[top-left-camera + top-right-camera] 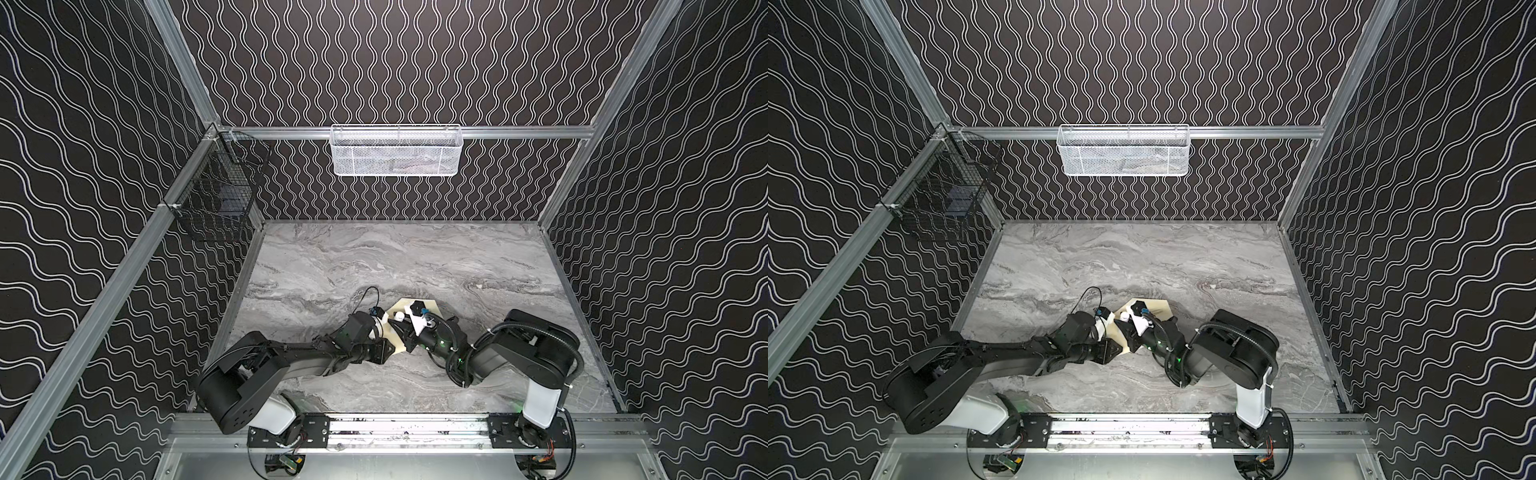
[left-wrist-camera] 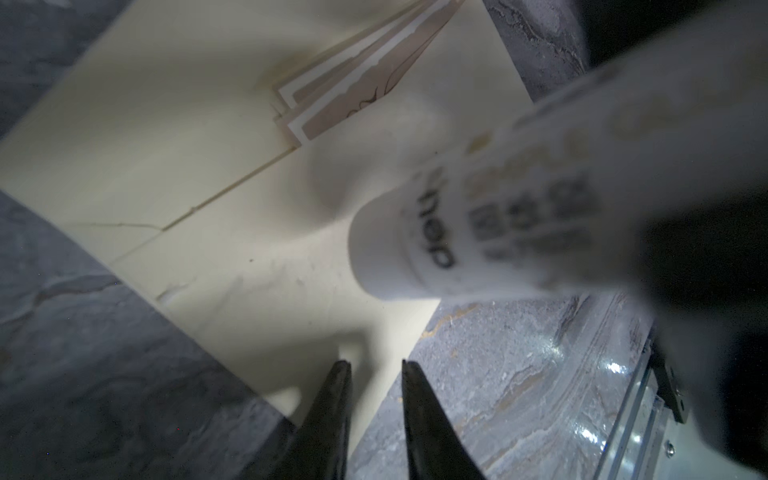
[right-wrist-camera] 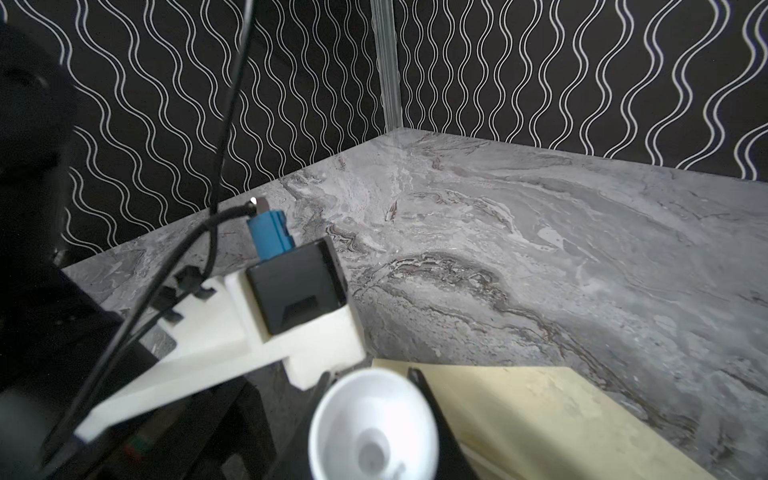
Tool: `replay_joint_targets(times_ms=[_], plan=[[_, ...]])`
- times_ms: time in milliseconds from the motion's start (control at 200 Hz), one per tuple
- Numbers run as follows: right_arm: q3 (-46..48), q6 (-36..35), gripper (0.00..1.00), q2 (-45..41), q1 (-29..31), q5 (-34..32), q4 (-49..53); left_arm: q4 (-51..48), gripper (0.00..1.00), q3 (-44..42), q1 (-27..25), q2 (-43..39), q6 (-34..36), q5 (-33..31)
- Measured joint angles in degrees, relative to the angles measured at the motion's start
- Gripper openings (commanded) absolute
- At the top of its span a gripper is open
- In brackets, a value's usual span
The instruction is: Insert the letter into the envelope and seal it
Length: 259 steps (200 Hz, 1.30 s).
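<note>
The pale cream envelope [image 1: 432, 306] [image 1: 1156, 307] lies flat on the marble table, partly covered by both arms in both top views. In the left wrist view the envelope [image 2: 187, 137] fills the middle, and a strip of the tan bordered letter [image 2: 357, 95] shows at its mouth; the rest of the letter is hidden. My right gripper [image 3: 370, 378] is shut on a white glue stick [image 3: 374, 424] [image 2: 436, 232], whose end hangs just over the envelope. My left gripper [image 2: 376, 365] sits at the envelope's near corner, its jaws narrowly apart with nothing between them.
A white mesh basket [image 1: 395, 151] hangs on the back wall and a black wire basket [image 1: 220, 195] on the left wall. The left arm's wrist camera mount [image 3: 291, 291] sits close beside the right gripper. An aluminium rail [image 1: 407, 428] runs along the front edge.
</note>
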<state>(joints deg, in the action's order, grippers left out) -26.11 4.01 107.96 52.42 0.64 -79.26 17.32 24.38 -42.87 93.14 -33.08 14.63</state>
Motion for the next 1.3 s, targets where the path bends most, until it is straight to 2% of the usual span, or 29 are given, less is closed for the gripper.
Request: replay_joint_targets(times_ms=[230,656,1096,1296], plan=[[-0.2,-0.2,0.0,4.9,1.0,-2.5,-0.4,3.7,0.26,-2.1,0.0,-0.3,-1.1,-0.3],[2.5,-1.7,0.0,5.1,-0.2,-7.7,-4.2,12.9,0.25,-7.5,0.1,0.1,-4.3,-0.5],[9.7,-1.0,0.0,0.9,-5.5,-11.7,-6.7,14.9,0.26,-8.4,0.1,0.2,-5.9,-0.5],[8.4,-1.2,0.0,-5.6,-4.0,-12.2,-1.8,14.0,0.26,-8.5,0.1,-0.6,-5.9,-0.5]])
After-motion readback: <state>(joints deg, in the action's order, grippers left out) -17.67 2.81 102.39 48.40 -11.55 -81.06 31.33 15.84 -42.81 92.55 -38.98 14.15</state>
